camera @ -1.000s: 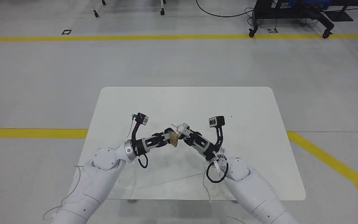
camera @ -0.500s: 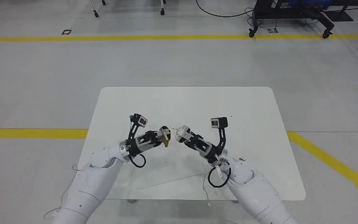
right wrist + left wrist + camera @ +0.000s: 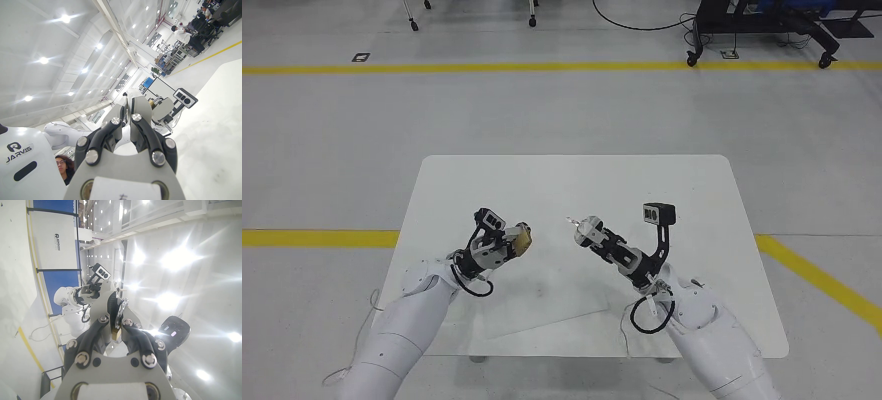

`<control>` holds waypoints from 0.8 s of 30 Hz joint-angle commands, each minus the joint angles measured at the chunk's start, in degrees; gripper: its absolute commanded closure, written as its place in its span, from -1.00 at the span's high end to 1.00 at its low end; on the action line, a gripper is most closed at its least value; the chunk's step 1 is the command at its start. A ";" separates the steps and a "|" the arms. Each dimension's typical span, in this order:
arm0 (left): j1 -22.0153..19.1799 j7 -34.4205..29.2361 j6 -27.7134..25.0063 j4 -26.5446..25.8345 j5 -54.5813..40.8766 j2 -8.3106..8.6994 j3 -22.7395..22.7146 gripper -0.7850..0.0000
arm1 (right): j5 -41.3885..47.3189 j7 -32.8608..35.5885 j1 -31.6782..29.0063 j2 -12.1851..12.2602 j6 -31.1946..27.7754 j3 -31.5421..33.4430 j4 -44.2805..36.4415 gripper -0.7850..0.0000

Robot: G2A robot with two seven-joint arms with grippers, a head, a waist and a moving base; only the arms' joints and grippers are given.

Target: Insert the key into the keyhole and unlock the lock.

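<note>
Top view: the brass lock sits clamped in the left gripper. The key juts from the right gripper, pinched tight and pointing toward the lock. The 2 grippers are well apart.

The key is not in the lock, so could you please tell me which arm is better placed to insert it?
Right, probably. The right gripper is shut on the key, its tip pointing across an open gap at the lock, which the left gripper holds.
</note>
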 commanded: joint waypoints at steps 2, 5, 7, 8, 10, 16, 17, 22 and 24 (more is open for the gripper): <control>0.00 -0.02 0.04 0.00 -0.07 0.00 0.00 -1.00 | 0.00 0.00 0.00 0.00 0.00 0.00 0.00 -1.00; 0.00 -0.02 0.04 0.00 -0.07 0.00 0.00 -1.00 | 0.00 0.00 0.00 0.00 0.00 0.00 0.00 -1.00; 0.00 -0.02 0.04 0.00 -0.07 0.00 0.00 -1.00 | 0.00 0.00 0.00 0.00 0.00 0.00 0.00 -1.00; 0.00 -0.02 0.04 0.00 -0.07 0.00 0.00 -1.00 | 0.00 0.00 0.00 0.00 0.00 0.00 0.00 -1.00; 0.00 -0.02 0.04 0.00 -0.07 0.00 0.00 -1.00 | 0.00 0.00 0.00 0.00 0.00 0.00 0.00 -1.00; 0.00 -0.02 0.04 0.00 -0.07 0.00 0.00 -1.00 | -17.09 -6.33 0.72 0.23 4.95 2.65 -0.86 -1.00; 0.00 -0.02 0.04 0.00 -0.07 0.00 0.00 -1.00 | -22.70 -7.85 0.86 0.30 5.60 3.14 -1.95 -1.00; 0.00 -0.02 0.04 0.00 -0.07 0.00 0.00 -1.00 | -51.33 -14.50 -0.88 0.77 6.54 4.56 -10.65 -1.00; 0.00 -0.02 0.04 0.00 -0.07 0.00 0.00 -1.00 | -62.32 -16.89 -1.79 0.99 7.87 5.04 -13.78 -1.00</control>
